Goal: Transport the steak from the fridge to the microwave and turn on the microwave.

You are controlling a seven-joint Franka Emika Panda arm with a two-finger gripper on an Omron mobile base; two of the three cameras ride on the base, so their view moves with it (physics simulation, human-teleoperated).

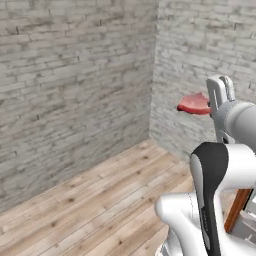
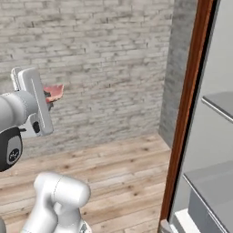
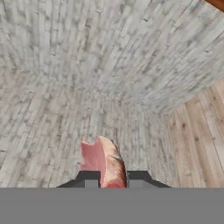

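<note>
**Q:** Nearest the lens in the hand view, what is shown?

**A:** Two dark fingertips of the gripper, clenched on the steak. The red-pink slab stands on edge between them and projects forward, away from the hand. It is carried in mid-air, resting on nothing.

**Q:** How does the same grasp appear from the base?

**A:** Left base view: the steak juts leftward from the raised white hand, the gripper at its inner end. Right base view: the steak shows just past the hand's edge, to the right, with the gripper's fingers largely hidden behind the hand.

**Q:** What surrounds the load?

**A:** Beyond it, two grey brick walls meeting in a corner, above a wood plank floor. At the right of the right base view stands the fridge: light grey interior, shelves visible, beside a brown wooden upright. The steak is well apart from it, outside the compartment.

**Q:** Which step is in hand?

**A:** By judgement, the transport leg: meat is out of the fridge and held, delivery not yet made. The hand faces a bare corner rather than an appliance.

**Q:** What does the next move call for?

**A:** Probably turning the base toward the microwave, grip kept firm, since the slab is pinched at one end only and could slip or sag.
</note>
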